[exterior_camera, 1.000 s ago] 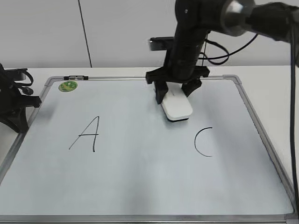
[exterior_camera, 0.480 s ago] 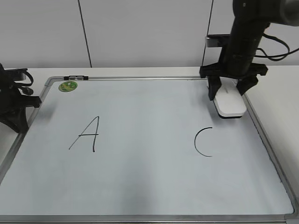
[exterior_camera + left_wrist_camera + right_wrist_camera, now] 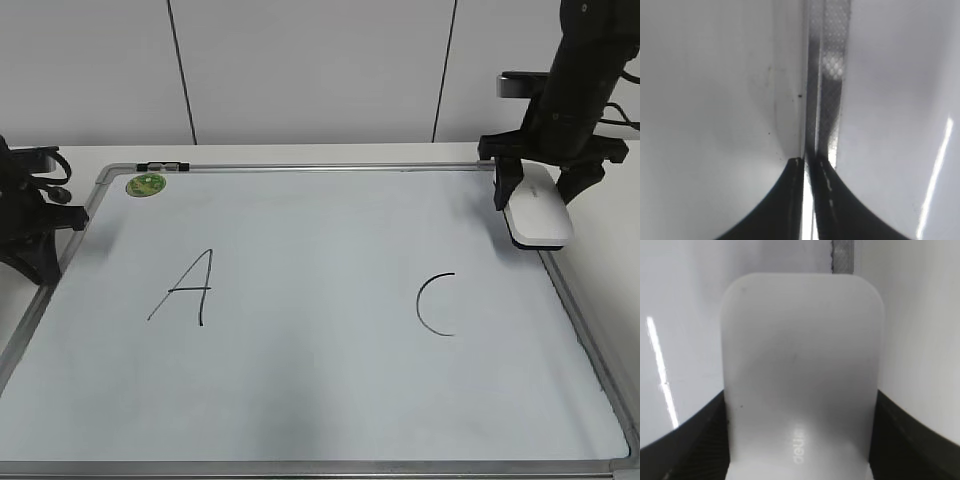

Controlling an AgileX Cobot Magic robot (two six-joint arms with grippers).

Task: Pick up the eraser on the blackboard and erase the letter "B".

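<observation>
1. A large blackboard (image 3: 320,400) — in fact a white dry-erase board with a silver-grey frame — lay flat on a pale surface (image 3: 600,260), seen at a slant from the exterior camera.
2. The right tool (image 3: 540,195) was clenched around the eraser (image 3: 538,217), a flat white rounded block with a dark underside, its black fingers gripping the two long sides.
3. The eraser sat at the blackboard's right edge, over the frame near the far right corner, beyond and to the right of the letter "C" (image 3: 435,304); whether it touched the frame cannot be told.
4. In the right wrist view the eraser (image 3: 802,375) filled most of the picture — small grey lettering showed near its lower end, and a strip of grey frame (image 3: 842,255) ran out from behind its far end.
5. A black letter "A" (image 3: 185,288) stood on the blackboard's left half; the space between "A" and "C" carried no marker strokes.
6. A round green sticker (image 3: 146,185) sat in the blackboard's far left corner.
7. The left tool (image 3: 807,200) rested by the blackboard's left frame, its dark fingers pressed together with only a sliver between them, grasping nothing.
</observation>
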